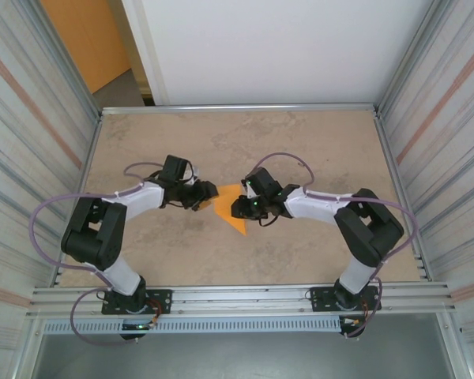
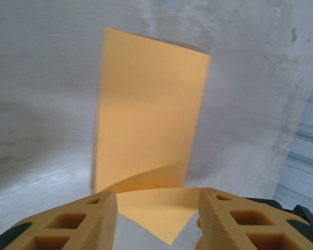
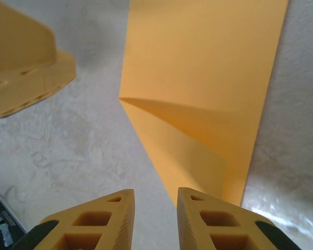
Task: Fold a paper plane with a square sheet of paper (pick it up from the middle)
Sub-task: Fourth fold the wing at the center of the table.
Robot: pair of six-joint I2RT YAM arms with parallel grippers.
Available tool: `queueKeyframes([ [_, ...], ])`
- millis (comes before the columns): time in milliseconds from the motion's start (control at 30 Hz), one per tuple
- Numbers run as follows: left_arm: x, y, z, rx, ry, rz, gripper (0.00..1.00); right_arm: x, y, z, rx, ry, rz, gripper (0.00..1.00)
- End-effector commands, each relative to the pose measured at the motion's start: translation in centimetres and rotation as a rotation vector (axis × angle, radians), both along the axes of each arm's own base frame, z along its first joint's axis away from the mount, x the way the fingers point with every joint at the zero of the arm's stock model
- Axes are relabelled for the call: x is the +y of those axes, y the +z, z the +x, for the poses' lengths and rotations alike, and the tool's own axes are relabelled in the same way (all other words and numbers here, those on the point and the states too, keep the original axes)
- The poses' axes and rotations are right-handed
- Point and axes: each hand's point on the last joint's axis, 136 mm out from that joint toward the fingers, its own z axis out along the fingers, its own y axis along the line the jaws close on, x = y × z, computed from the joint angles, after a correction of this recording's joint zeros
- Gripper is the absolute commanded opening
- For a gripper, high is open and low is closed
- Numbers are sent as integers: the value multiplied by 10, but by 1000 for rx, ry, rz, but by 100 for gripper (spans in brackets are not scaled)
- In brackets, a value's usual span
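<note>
- Left gripper (image 2: 156, 200): jaws are clearly apart with a wide gap. A pointed corner of the orange paper (image 2: 148, 114) sits in that gap, but neither pad looks pressed onto it, so it isn't gripping anything.
- Right gripper (image 3: 155, 192): jaws are only a little apart, and bare table shows through the slot. Nothing is pinched. The paper's near corner ends just beside its right-hand finger (image 3: 219, 229).
- The paper itself lies flat on the table, folded into a long narrow strip. A diagonal flap is creased over at one end and lifts slightly, throwing a soft shadow.
- From the top camera, the paper (image 1: 227, 209) is about mid-table, right between the two grippers. Its sharp tip points toward the near edge.
- The same view puts the left gripper (image 1: 205, 196) and right gripper (image 1: 238, 207) nose to nose over the paper, very close together.
- The right wrist view catches a finger of the left gripper (image 3: 26, 67) at upper left, hanging just beside the strip's long edge. The left wrist view has only bits of the other arm in it, at the right, with the strip running away ahead.
- The crease and flap only read properly from the wrist cameras. From above it's just an orange wedge partly under the black wrist parts.
- Room-wise, the table (image 1: 300, 150) is open on all sides of the paper. The ribbed side walls (image 1: 31, 103) and the near rail (image 1: 245, 296) are well apart from it.
</note>
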Motion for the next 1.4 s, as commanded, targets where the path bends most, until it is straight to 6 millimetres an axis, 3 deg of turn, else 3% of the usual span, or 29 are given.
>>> queueKeyframes([
  [0,0,-4,-11,33,2,-31,47,0,-11,11,29,-47,-22,29],
  [233,-9,-16,-16,84,-37,-73,46,-7,-34,10,83,-71,-44,31],
  [467,-12,-25,-16,117,-57,-65,40,-15,-45,5,119,-82,-51,31],
  [600,-15,-31,-18,134,-69,-51,39,-17,-47,4,125,-81,-51,30],
  [800,-21,-29,-15,125,-89,-58,30,-16,-48,3,129,-78,-49,29],
  [1067,-20,-28,-15,121,-104,-46,31,-18,-50,4,129,-82,-53,29],
  [1367,-36,-24,-12,139,-169,-125,27,-19,-48,6,118,-78,-53,31],
])
